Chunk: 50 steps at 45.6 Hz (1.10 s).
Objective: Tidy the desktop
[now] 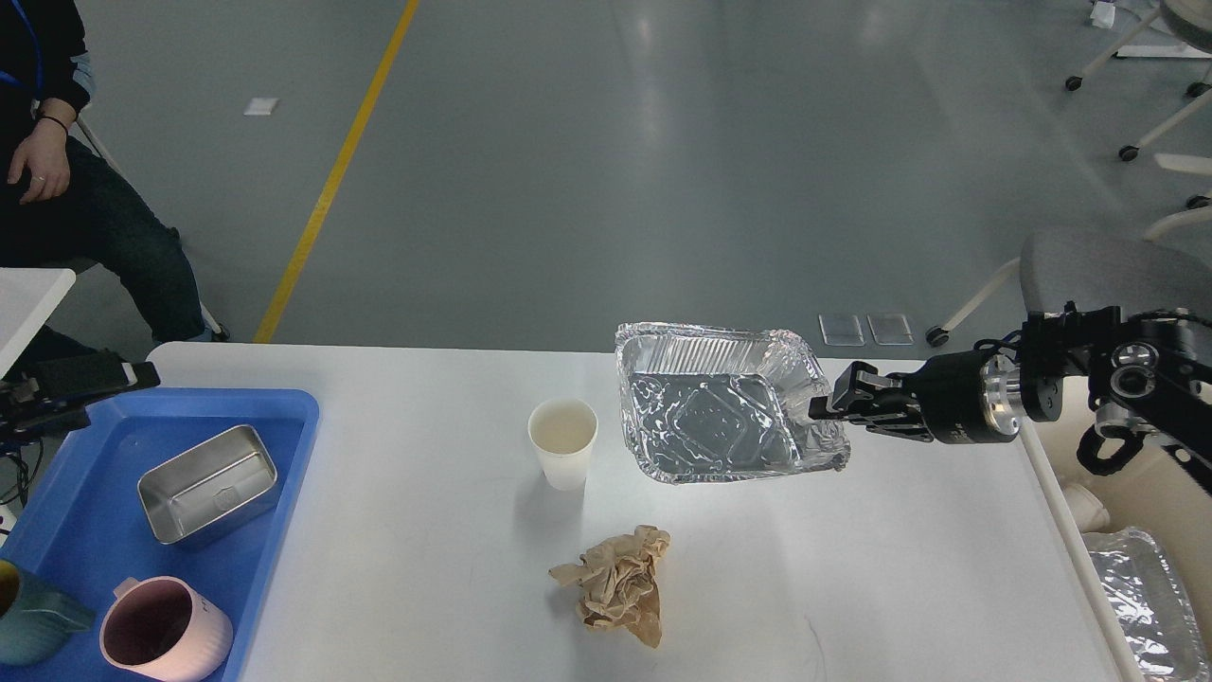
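Note:
The white desktop (398,587) fills the lower view. My right gripper (826,410) is shut on the right rim of a foil tray (710,417) and holds it tilted above the desktop. A white paper cup (563,442) stands left of the tray. A crumpled brown paper (617,585) lies in front. My left gripper (76,384) is at the far left edge over the blue tray (284,417); its fingers cannot be told apart.
The blue tray holds a steel box (208,483), a pink mug (163,630) and a teal cup (28,625). A cream bin (1136,530) with another foil tray (1141,597) stands at the right. A seated person (66,199) is at the back left.

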Motion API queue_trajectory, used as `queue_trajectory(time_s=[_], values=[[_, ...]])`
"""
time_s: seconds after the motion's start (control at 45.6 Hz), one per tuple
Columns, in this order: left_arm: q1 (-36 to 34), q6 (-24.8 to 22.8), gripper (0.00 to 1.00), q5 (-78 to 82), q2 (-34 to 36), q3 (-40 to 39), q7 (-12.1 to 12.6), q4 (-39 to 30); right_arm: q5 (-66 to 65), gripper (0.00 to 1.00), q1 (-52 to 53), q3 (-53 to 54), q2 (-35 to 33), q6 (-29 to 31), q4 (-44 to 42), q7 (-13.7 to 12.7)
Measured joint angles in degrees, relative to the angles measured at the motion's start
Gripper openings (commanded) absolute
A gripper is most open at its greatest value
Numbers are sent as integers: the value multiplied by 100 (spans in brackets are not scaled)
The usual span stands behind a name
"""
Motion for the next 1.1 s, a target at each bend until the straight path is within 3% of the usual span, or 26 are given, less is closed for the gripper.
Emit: queue_trajectory(time_s=[0.154, 0.307, 0.68, 0.79, 0.944, 1.097], values=[[-165, -1096, 98, -3, 840, -303, -172, -106, 0, 0, -7, 89, -7, 1, 1, 1], [-367, -1802, 98, -8, 1357, -419, -417, -110, 4, 0, -8, 152, -9, 1, 1, 1], [-734, -2031, 98, -9, 1409, -439, -331, -69, 6, 0, -8, 162, -9, 7, 0, 1], [-1016, -1986, 98, 35, 1046, -471, -6, 35, 8, 0, -8, 168, -9, 9, 0, 1], [-1727, -1989, 98, 400, -472, -463, 1094, 427, 9, 0, -8, 174, -24, 12, 7, 1], [-2064, -2020, 98, 823, -2125, -403, 1474, 1425, 32, 0, -9, 181, -96, 25, 16, 5]])
